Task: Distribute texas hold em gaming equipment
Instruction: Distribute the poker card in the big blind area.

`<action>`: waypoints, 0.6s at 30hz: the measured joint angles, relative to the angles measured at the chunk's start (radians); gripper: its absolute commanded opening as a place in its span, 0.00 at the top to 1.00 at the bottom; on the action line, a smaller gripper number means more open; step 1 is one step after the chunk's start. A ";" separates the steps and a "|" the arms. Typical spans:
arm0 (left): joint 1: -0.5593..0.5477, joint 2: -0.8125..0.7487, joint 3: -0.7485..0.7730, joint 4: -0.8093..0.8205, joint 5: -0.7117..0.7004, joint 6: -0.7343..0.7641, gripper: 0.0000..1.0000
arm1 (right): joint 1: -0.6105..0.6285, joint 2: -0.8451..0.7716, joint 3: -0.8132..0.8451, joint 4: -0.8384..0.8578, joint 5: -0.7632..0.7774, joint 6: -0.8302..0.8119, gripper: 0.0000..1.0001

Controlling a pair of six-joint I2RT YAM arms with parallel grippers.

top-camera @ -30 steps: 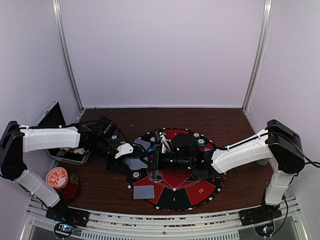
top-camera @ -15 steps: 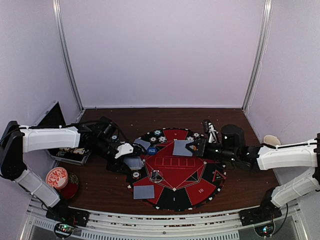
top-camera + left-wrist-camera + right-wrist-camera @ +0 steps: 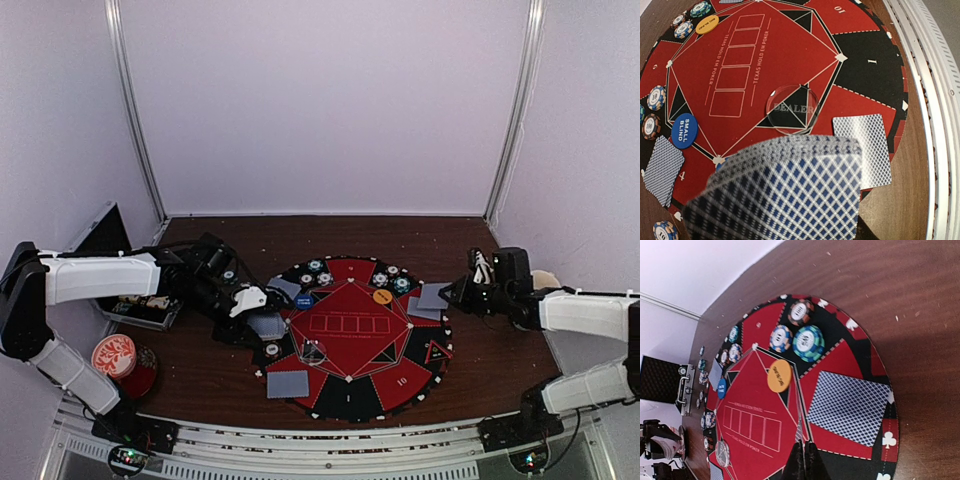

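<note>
1. The left gripper [image 3: 256, 312] sits at the left edge of the round red-and-black mat [image 3: 352, 392]. Its fingers are drawn in close on a deck of blue-backed playing cards [image 3: 785, 195], which fills the bottom of the left wrist view, blurred.
2. The right gripper [image 3: 804, 463] is at the mat's right edge in the top view. Its fingers are pressed together with a playing card between them.
3. A single face-down card [image 3: 850, 407] lies on the mat's right rim, near the right fingertips.
4. The orange button disc [image 3: 779, 375] lies left of that card in the right wrist view. Just above it are a teal chip [image 3: 808, 343], a blue-and-orange chip [image 3: 780, 338] and a red-and-white chip [image 3: 800, 311].
5. The blue "small blind" disc [image 3: 684, 130] lies at the left of the left wrist view, with a second card [image 3: 662, 162] just below it.
6. A clear dealer disc [image 3: 791, 107] rests at the centre of that view, and a third card [image 3: 864, 145] lies to its lower right.
</note>
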 measured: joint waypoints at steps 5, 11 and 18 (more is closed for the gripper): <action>0.000 0.000 0.000 0.000 0.000 0.000 0.61 | -0.058 0.150 -0.028 0.048 -0.117 0.009 1.00; 0.000 0.008 0.000 0.000 0.000 0.003 0.61 | -0.064 0.157 -0.033 0.098 -0.170 0.018 1.00; 0.000 0.009 0.000 0.000 0.000 0.003 0.61 | -0.066 0.223 -0.006 0.132 -0.183 0.043 1.00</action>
